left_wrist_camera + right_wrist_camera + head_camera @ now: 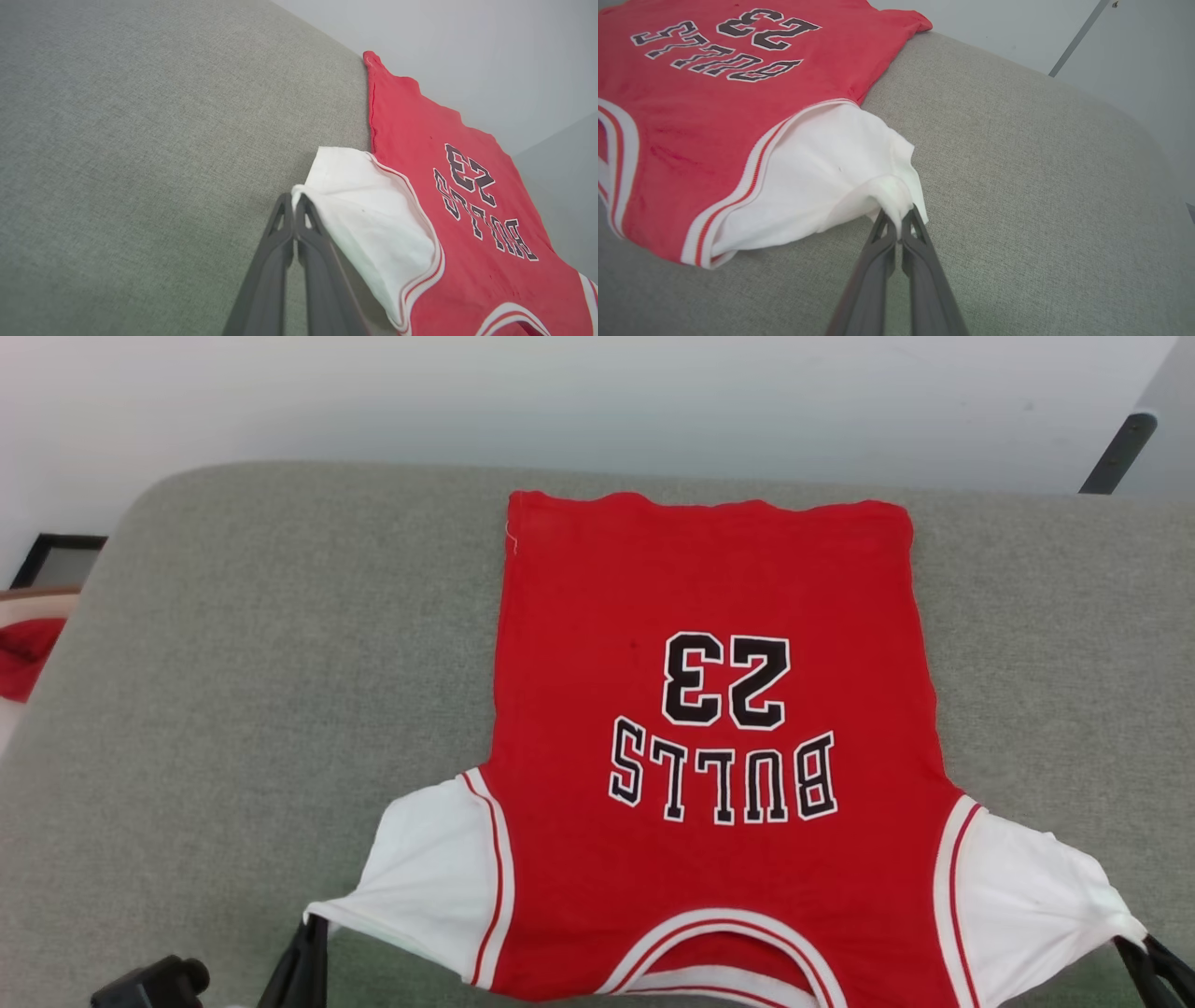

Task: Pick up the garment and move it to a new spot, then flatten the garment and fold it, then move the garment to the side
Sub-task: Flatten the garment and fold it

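Head view first — the garment (709,756) lies spread print-up on the grey surface (233,663), collar at the near edge, hem at the far side, a little right of centre. The body looks smooth, so I judge we're in the flattening stage: the shirt seems to have its new spot, while the folding and the final move to the side are not yet done. No fold shows anywhere.

Now the jaws. The left gripper (294,201), near left, has its two dark fingers pressed together on the very tip of the white left sleeve (364,210), a thin pinch of cloth and nothing more. Over on the near right, the right gripper (899,221) is clamped just as tightly, with a bunched corner of the right sleeve (822,186) caught between its tips. Both sleeves are drawn outward into points and seem slightly lifted off the surface — the cuffs look creased, and I'd say they want laying flat before any fold.
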